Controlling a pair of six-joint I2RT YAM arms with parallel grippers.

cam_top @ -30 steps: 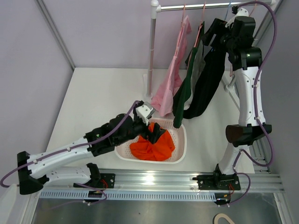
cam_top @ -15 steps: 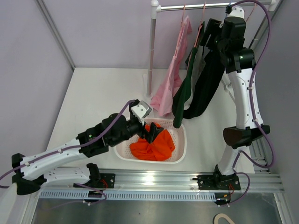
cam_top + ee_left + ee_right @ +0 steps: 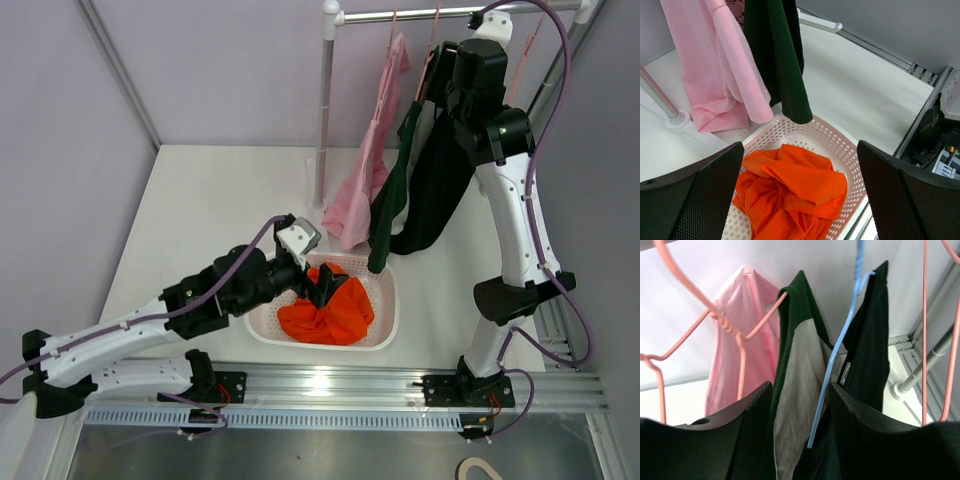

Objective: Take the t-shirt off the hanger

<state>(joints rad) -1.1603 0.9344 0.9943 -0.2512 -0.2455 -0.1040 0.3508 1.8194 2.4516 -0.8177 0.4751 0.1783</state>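
A dark green t-shirt (image 3: 395, 200) hangs on a pink wire hanger (image 3: 740, 335) from the rail (image 3: 440, 14). A black t-shirt (image 3: 440, 190) hangs beside it on a blue hanger (image 3: 835, 360). My right gripper (image 3: 440, 85) is up at the rail, open. In the right wrist view (image 3: 800, 390) its jaws straddle the green shirt's (image 3: 795, 330) inner cloth and the blue hanger's wire, gripping nothing. My left gripper (image 3: 322, 283) is open and empty well above an orange t-shirt (image 3: 795, 195) crumpled in the white basket (image 3: 840, 142).
A pink garment (image 3: 360, 170) hangs left of the green shirt, next to the rack's upright post (image 3: 325, 110). Its foot stands on the table (image 3: 675, 119). Another pink hanger (image 3: 925, 330) hangs at the far right. The green shirt's hem dips over the basket's rear rim (image 3: 390, 300).
My right arm has turned its gripper a little at the green and black shirts. My left arm has shifted slightly over the basket, still open.
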